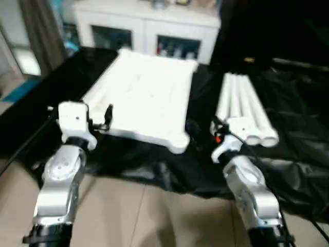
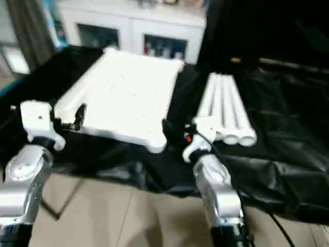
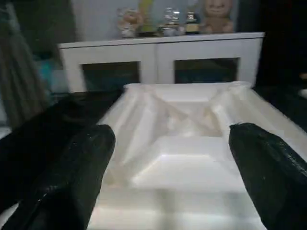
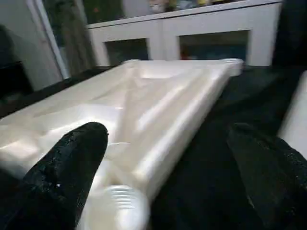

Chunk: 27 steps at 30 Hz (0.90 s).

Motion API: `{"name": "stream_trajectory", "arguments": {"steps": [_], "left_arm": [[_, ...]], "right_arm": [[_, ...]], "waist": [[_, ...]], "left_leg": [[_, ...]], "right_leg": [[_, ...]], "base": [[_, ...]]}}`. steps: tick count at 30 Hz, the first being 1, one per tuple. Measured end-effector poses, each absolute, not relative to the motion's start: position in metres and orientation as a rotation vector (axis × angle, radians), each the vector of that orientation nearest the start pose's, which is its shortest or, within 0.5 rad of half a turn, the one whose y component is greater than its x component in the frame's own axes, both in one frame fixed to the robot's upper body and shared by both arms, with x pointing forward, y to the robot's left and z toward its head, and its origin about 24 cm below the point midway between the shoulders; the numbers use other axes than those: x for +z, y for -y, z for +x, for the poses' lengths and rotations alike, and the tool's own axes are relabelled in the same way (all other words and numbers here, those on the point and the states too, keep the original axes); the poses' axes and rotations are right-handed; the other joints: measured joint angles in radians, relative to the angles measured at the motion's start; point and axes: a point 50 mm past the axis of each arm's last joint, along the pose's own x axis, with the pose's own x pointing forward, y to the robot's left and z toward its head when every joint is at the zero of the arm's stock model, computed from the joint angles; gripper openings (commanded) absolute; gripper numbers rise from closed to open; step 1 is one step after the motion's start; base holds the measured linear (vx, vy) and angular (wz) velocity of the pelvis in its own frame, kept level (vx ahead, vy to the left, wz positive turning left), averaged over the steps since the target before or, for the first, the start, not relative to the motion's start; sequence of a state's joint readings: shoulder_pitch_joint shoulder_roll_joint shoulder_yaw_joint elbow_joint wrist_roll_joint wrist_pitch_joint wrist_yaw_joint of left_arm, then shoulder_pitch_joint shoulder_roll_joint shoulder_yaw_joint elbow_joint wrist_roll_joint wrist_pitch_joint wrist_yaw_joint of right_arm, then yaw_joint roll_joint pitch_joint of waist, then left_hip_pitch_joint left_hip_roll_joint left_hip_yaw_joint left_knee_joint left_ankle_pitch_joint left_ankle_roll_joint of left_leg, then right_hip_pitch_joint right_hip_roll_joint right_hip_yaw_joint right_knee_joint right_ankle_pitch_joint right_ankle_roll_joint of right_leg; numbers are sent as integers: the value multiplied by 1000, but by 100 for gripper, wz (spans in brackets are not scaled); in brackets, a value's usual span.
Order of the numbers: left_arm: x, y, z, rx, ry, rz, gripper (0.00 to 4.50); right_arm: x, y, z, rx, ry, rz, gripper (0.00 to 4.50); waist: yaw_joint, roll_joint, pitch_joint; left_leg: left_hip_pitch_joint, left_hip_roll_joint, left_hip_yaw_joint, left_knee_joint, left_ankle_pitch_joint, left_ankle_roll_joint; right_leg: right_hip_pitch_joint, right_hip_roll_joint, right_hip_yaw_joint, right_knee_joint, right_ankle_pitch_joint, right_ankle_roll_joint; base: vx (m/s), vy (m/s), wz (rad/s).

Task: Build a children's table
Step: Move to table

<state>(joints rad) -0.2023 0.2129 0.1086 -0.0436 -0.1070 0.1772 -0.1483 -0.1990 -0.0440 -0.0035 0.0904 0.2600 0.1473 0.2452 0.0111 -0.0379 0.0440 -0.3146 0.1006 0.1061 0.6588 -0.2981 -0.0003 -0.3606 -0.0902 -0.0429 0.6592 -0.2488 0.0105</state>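
Left wrist view: left pincer (image 3: pixel 168 177) spread wide before tabletop (image 3: pixel 192 143).

Head cams: we look fwd-down over both arms; wrist cams sit close, both facing tabletop (image 3: pixel 192 158) between spread fingers.

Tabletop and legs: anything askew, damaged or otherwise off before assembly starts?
Nothing stands out. The tabletop lies ribbed side up on the black sheet, with the legs bundled side by side to its right, none fitted yet. Left gripper and right gripper are both open, holding nothing.
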Motion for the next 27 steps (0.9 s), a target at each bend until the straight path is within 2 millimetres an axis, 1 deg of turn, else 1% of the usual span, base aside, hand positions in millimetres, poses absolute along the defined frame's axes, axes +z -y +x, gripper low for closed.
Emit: {"name": "stream_trajectory", "arguments": {"steps": [1,2,3,4,5,6,7,8,9,10,11,12,13,14,15,16,17,18,19,20,21,22,23,24,25,26,27], "left_arm": [[96,-183,291,-123,70,86,434],[96,-178,292,-147,72,81,434],[97,-176,293,-154,74,80,434],[99,-176,294,-157,81,81,434],[101,-176,295,-160,89,84,434],[101,-179,294,-155,85,90,434],[98,-185,294,-139,71,95,434],[97,-188,294,-127,62,95,434],[96,-190,294,-123,58,101,434],[97,-190,295,-125,61,101,434],[97,-189,295,-135,61,100,434],[99,-184,297,-147,69,88,434],[99,-171,299,-194,76,77,434],[100,-164,299,-217,78,74,434],[100,-163,300,-223,78,75,434],[100,-165,300,-219,79,78,434],[101,-166,300,-215,82,80,434],[101,-170,300,-204,79,84,434],[99,-178,300,-181,66,91,434],[98,-183,300,-162,61,91,434],[97,-186,300,-152,56,89,434],[97,-186,300,-150,58,89,434],[98,-186,300,-152,60,88,434],[98,-186,300,-154,60,87,434],[96,-182,300,-161,56,74,434],[94,-174,300,-194,53,67,434],[93,-167,300,-222,51,61,434]], "right_arm": [[61,135,290,296,-26,210,443],[60,142,290,270,-25,209,443],[61,143,290,261,-23,209,443],[62,143,290,258,-20,207,443],[62,142,291,259,-17,208,443],[61,139,290,263,-21,214,443],[62,129,290,294,-20,224,443],[63,123,290,313,-18,229,443],[64,121,290,322,-15,228,443],[65,122,291,317,-12,224,443],[64,126,290,308,-12,219,443],[64,132,290,291,-12,210,443],[63,140,290,265,-15,200,443],[63,147,290,244,-15,188,443],[63,149,290,237,-15,185,443],[64,148,290,240,-11,186,443],[65,146,291,245,-6,186,443],[65,144,291,254,-8,187,443],[65,135,291,280,-8,197,443],[67,128,292,307,-3,198,443],[68,125,292,322,-1,194,443],[69,125,293,323,2,192,443],[70,126,293,324,4,190,443],[70,126,293,325,5,190,443],[69,129,293,320,1,184,443],[66,132,292,309,-6,183,443],[66,137,291,295,-9,174,443]], "waist": [[10,13,0],[18,18,-1],[25,20,-2],[31,38,-4],[35,54,-2],[31,60,1],[28,57,3],[29,50,4],[29,46,5],[30,34,5],[24,21,1],[23,22,-2],[25,32,-4],[26,40,-8],[30,42,-9],[32,52,-13],[35,71,-15],[32,78,-14],[20,78,-12],[12,69,-15],[10,68,-15],[9,65,-16],[8,58,-15],[6,41,-16],[12,29,-12],[25,30,-10],[36,32,-10]], "left_leg": [[-6,4,-2,19,-13,31],[-18,5,-5,39,-13,32],[-27,7,-7,47,-10,26],[-38,27,-9,16,-4,18],[-44,46,-9,5,38,-17],[-29,56,-2,3,33,-39],[-11,61,21,-12,27,-47],[5,62,45,-22,24,-48],[20,63,64,-26,17,-50],[41,65,99,-28,6,-54],[45,61,106,-26,-1,-57],[41,60,100,-25,-4,-56],[26,55,75,-12,-12,-29],[2,50,50,20,-15,-18],[-23,45,33,52,-10,-11],[-61,49,13,43,6,-5],[-80,63,6,-4,34,-6],[-86,73,-4,1,69,-31],[-80,69,-9,-1,60,-26],[-76,62,-10,-1,56,-22],[-70,58,-10,-1,51,-20],[-63,51,-8,-1,48,-17],[-58,43,-5,-1,45,-17],[-52,30,3,-3,43,-17],[-53,22,15,4,34,-3],[-52,22,13,15,22,52],[-55,25,7,23,18,68]], "right_leg": [[7,5,0,-12,1,-4],[13,7,0,-18,0,-5],[21,9,-1,-22,-2,-7],[36,22,-13,-32,-4,-9],[44,35,-25,-34,-8,-8],[42,39,-22,-35,-13,-11],[40,37,-15,-25,-30,-46],[31,28,-16,-7,-42,-72],[21,18,-19,7,-46,-80],[5,5,-23,15,-34,-81],[9,-3,-20,18,-31,-55],[21,0,-18,8,-30,-16],[22,7,-16,-4,-30,-17],[25,15,-16,-13,-30,-18],[31,18,-16,-19,-32,-20],[39,30,-24,-26,-34,-23],[46,47,-38,-29,-39,-21],[55,53,-47,-26,-49,-19],[45,47,-51,-3,-65,-43],[30,42,-47,31,-72,-57],[13,37,-46,67,-74,-54],[-13,29,-35,84,-69,-43],[-31,25,-18,77,-60,-29],[-43,9,-5,43,-47,-20],[-36,7,8,46,-32,1],[-27,11,10,36,-34,-9],[-17,16,8,24,-30,-15]], "base": [[56,-81,4],[71,-42,-3],[86,-28,-1],[86,-28,-1],[83,14,2],[97,49,-9],[97,49,-9],[119,32,-29],[111,15,-45],[111,15,-45],[74,-16,-41],[89,-30,-12],[89,-30,-12],[135,-9,0],[145,-3,-7],[145,-3,-7],[139,12,-3],[136,31,1],[136,31,1],[145,18,2],[124,-1,4],[124,-1,4],[79,-29,2],[64,-91,5],[64,-91,5],[47,-108,7],[37,-83,-1]]}}
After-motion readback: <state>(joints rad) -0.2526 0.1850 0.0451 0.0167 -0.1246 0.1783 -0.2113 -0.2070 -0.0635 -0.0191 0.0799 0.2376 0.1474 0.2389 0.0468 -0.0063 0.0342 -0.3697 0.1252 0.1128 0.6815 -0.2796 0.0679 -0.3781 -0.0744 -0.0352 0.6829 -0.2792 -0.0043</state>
